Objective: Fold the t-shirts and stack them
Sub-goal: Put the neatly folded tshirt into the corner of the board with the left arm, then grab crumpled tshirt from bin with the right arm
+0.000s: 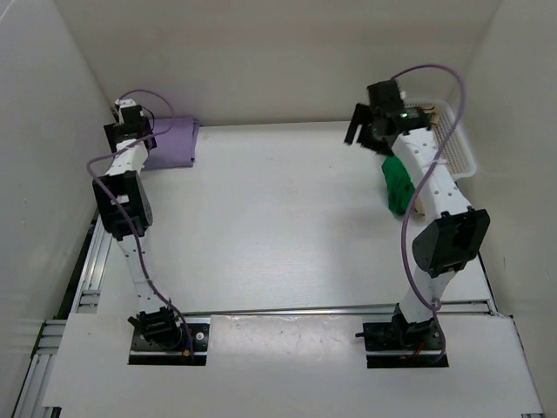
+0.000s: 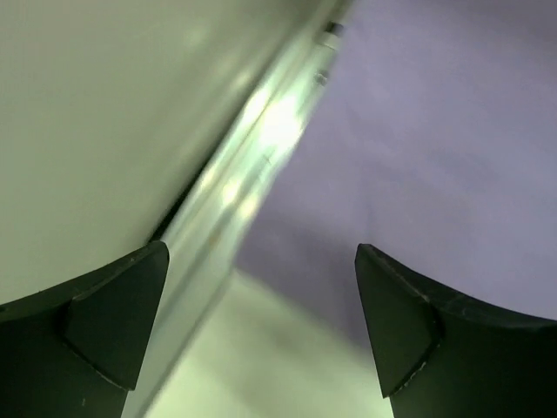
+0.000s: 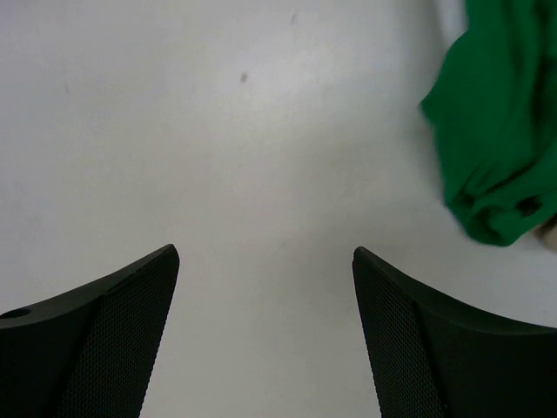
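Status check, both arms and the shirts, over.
Left gripper open over folded purple shirt, far left corner. Right gripper open above table, green shirt crumpled beside it. Basket next to green shirt.

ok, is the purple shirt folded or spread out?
Folded. The lavender t-shirt lies as a compact flat rectangle in the far left corner of the table, no sleeves showing.

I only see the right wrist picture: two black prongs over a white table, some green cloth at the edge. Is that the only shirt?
Observer: No. A lavender t-shirt lies as a neat rectangle in the far left corner.
Operator: Is the other arm gripping it?
Observer: No. The left gripper is open over its edge, holding nothing.
Operator: What's beyond my green cloth?
Observer: A white mesh basket, right beside that green t-shirt.
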{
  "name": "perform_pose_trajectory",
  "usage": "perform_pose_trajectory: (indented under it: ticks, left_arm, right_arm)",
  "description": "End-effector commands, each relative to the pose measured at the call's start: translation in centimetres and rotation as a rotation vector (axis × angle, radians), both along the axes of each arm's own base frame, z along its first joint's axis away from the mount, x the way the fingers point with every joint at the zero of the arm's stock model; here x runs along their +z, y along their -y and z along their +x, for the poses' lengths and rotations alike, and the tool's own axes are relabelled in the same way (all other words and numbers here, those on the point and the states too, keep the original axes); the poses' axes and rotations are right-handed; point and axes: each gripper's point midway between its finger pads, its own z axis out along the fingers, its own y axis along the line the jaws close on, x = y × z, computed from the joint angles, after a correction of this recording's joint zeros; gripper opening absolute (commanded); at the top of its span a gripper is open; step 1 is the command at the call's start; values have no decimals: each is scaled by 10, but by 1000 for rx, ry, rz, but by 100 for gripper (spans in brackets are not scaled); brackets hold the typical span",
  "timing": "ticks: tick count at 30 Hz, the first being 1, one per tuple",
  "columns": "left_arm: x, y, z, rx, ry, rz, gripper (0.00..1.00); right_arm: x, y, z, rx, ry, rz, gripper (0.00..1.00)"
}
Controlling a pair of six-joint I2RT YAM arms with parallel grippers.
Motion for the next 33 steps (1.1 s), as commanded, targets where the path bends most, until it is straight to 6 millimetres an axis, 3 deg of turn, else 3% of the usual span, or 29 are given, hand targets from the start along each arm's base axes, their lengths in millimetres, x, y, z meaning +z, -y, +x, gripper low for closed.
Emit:
perform_pose_trajectory:
  ticks: [1, 3, 4, 5, 7, 9, 10, 11, 13, 16, 17, 20, 23, 27, 28, 31, 33]
  left_arm:
    - [169, 77, -17, -246, 296, -44, 100]
    - [186, 111, -35, -381, 316, -103, 100]
    - [203, 120, -57, -412, 332, -113, 100]
    - [210, 131, -65, -443, 333, -125, 100]
    - [215, 146, -90, -500, 292, -172, 100]
    - [209, 145, -106, -481, 264, -174, 100]
    - [216, 148, -116, -475, 274, -161, 100]
    - [196, 145, -125, -449, 227, -166, 100]
    - [178, 143, -143, -393, 168, -141, 100]
    - [168, 138, -159, -333, 130, -100, 100]
    - [156, 136, -164, -318, 94, -99, 100]
    - [156, 130, -175, -283, 72, -82, 100]
    - [155, 129, -181, -275, 56, -80, 100]
    - [156, 127, -184, -267, 43, -77, 100]
    - [156, 127, -184, -267, 43, -77, 100]
    - [158, 127, -184, -267, 43, -77, 100]
    - [160, 128, -187, -267, 43, -77, 100]
  right_arm:
    - [38, 80, 43, -191, 139, -5, 86]
    - [34, 108, 56, -257, 144, -16, 86]
    - [26, 134, 69, -314, 142, -28, 86]
    - [21, 147, 78, -332, 148, -44, 86]
    - [-6, 170, 98, -361, 111, -48, 86]
    - [-25, 170, 112, -311, 80, -49, 86]
    - [-42, 177, 121, -322, 57, -52, 86]
    - [-53, 176, 123, -305, 33, -53, 86]
    - [-72, 176, 127, -304, 6, -55, 84]
    - [-95, 180, 116, -328, -54, -75, 83]
    - [-102, 180, 112, -328, -74, -78, 80]
    - [-110, 190, 104, -364, -88, -102, 71]
    - [-106, 194, 100, -390, -84, -117, 34]
    - [-89, 197, 101, -403, -43, -98, 3]
    - [-89, 197, 101, -403, -43, -98, 0]
    - [-62, 202, 98, -423, 11, -113, 0]
    - [-29, 208, 98, -450, 87, -130, 0]
